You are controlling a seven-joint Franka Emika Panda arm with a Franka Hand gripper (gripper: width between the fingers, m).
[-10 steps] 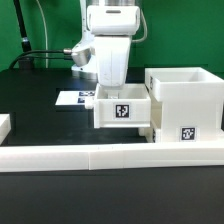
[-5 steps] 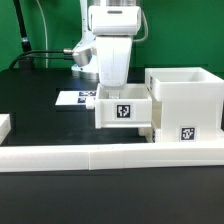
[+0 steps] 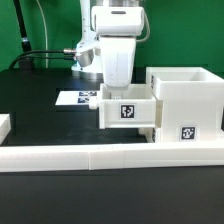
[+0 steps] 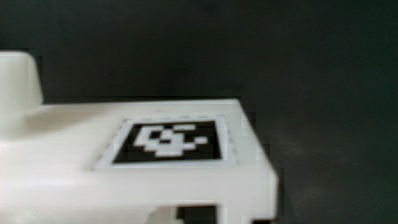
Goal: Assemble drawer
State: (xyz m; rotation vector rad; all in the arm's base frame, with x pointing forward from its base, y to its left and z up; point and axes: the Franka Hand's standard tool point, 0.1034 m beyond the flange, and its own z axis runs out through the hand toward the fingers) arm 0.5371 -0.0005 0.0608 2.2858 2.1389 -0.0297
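A small white drawer tray [image 3: 127, 112] with a square tag on its front sits at the middle of the table, close against the exterior view's left side of the large white cube-like housing [image 3: 185, 100]. My gripper [image 3: 120, 91] reaches down from above onto the tray's back wall and is shut on it; the fingertips are hidden by the tray. In the wrist view a white tagged part [image 4: 169, 142] fills the lower left of the frame right under the camera, over the black table.
The long low white border rail [image 3: 100, 156] runs along the front. The marker board [image 3: 74, 98] lies flat behind the tray. A small white part [image 3: 4, 125] shows at the exterior view's left edge. Cables hang behind the arm.
The gripper and the tray have shifted a little to the exterior view's right, toward the housing. The housing has not moved.
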